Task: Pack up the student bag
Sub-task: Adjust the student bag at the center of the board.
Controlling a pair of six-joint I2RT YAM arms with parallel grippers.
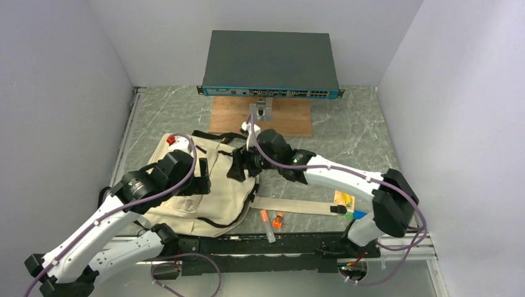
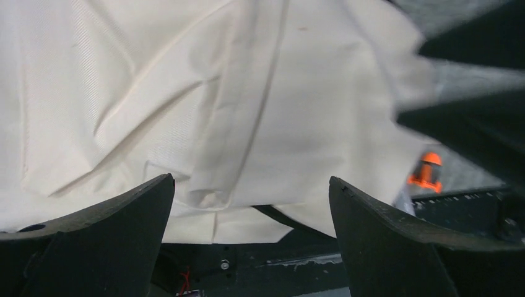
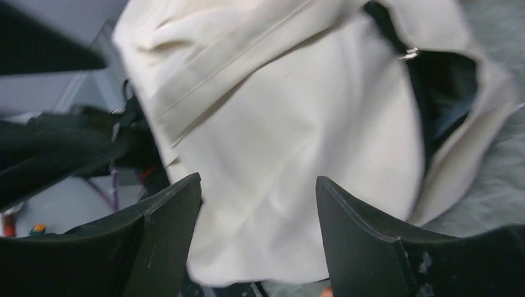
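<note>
The student bag point(image 1: 216, 185) is a cream canvas backpack with black zippers, lying flat at the table's front left. Its cloth fills the left wrist view point(image 2: 235, 105) and the right wrist view point(image 3: 291, 154), where a dark zippered opening point(image 3: 449, 93) shows at the upper right. My left gripper point(image 1: 201, 184) is open over the bag's left part, its jaws wide apart above the cloth point(image 2: 251, 185). My right gripper point(image 1: 238, 166) is open over the bag's upper right edge point(image 3: 257, 185), with nothing between its jaws.
A beige strap point(image 1: 291, 204) runs right from the bag. An orange-capped tube point(image 1: 267, 224) and a small orange piece point(image 1: 278, 219) lie by the front edge, the latter also in the left wrist view point(image 2: 427, 170). Colourful items point(image 1: 347, 204) lie at right. A network switch point(image 1: 270, 65) on a wooden board point(image 1: 291, 117) stands behind.
</note>
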